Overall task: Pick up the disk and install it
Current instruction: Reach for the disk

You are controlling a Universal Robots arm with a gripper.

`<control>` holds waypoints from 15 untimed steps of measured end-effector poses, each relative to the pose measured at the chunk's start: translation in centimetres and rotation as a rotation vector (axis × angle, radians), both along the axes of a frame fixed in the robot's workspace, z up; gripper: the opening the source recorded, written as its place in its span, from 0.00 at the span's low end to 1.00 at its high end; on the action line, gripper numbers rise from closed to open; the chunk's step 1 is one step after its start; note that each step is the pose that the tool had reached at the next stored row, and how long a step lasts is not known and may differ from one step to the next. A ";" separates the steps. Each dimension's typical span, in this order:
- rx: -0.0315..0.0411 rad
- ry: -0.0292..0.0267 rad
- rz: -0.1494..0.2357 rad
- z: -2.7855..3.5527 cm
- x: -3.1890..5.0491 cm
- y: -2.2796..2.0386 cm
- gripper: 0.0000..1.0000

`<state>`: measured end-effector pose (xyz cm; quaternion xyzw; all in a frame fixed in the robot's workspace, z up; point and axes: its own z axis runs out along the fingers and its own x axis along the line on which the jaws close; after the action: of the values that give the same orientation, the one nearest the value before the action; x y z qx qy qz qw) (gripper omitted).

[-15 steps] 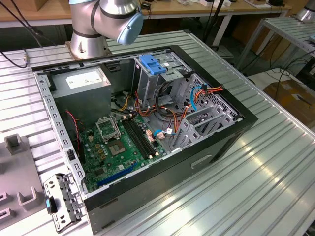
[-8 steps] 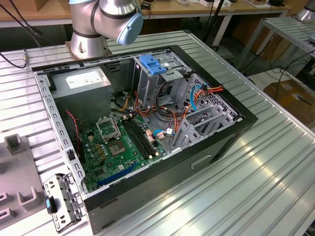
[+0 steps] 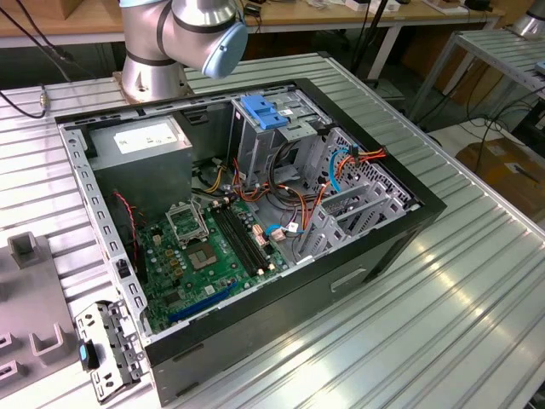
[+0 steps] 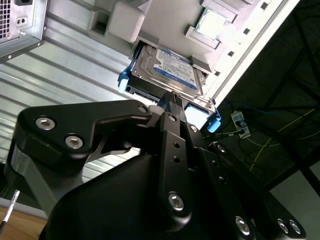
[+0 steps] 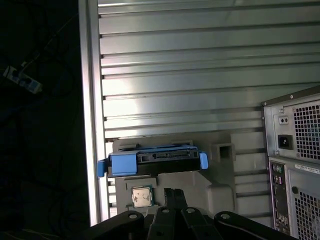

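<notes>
The disk [image 4: 170, 67] is a flat dark drive with bright blue side rails, standing on edge in a grey moulded holder [image 4: 125, 20] at the edge of the ribbed metal table. In the first wrist view the disk [image 5: 167, 157] shows its connector edge between the blue rails. My gripper [image 4: 172, 97] hangs just above and short of the disk, its black fingertips pressed together with nothing between them. In the first wrist view the gripper [image 5: 174, 192] points at the holder [image 5: 220, 180], apart from the disk.
An open computer case [image 3: 383, 247] lies on the table, motherboard up, with a metal drive cage under a light blue latch plate [image 3: 260, 111]. Its rear panel [image 5: 295, 150] stands near the holder. A small square chip [image 5: 141, 196] sits in the holder. The table edge [image 5: 92, 125] drops off beside the disk.
</notes>
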<state>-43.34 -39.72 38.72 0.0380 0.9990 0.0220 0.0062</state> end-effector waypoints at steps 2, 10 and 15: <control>0.0000 0.0000 0.000 0.00 -0.01 0.00 0.11; 0.0000 0.0000 0.000 -0.01 -0.72 0.00 0.11; 0.0000 0.0000 0.000 -0.01 -1.28 0.00 0.11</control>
<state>-44.62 -39.72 38.71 0.0380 0.9990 0.0220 0.0062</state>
